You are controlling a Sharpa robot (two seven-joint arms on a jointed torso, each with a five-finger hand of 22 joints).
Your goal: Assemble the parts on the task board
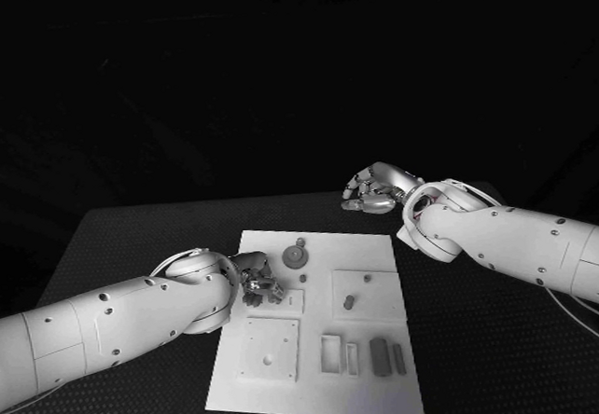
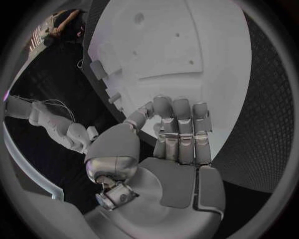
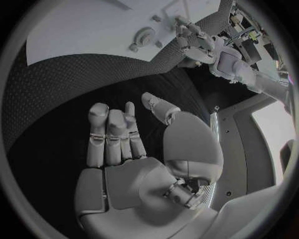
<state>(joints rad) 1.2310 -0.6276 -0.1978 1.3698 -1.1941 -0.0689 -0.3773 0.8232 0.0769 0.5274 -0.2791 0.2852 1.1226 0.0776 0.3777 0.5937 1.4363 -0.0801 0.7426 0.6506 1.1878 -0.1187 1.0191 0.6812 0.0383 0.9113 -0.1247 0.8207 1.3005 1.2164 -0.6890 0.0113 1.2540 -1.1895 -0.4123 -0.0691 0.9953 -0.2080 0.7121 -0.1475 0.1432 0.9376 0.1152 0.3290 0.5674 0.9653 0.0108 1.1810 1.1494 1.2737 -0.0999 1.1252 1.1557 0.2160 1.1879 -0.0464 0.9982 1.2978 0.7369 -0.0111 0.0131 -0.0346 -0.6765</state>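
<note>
The task board lies flat at the middle of the black table. The left hand sits over the board's left edge, beside a round gear-like part that lies just ahead of its fingertips. In the left wrist view the left hand's fingers are curled toward the palm with the thumb alongside; nothing can be seen between them, though whether a small piece is pinched there cannot be told.

The right hand hangs over bare table beyond the board's far right corner, apart from the board. In the right wrist view its fingers stand loosely extended, side by side, with the thumb set apart, and the palm holds nothing.

Between the two hands, on the board, a small dark peg stands in a square recess. Nearer the robot than the left hand lie a square plate and two empty open trays with two grey bars beside them.
</note>
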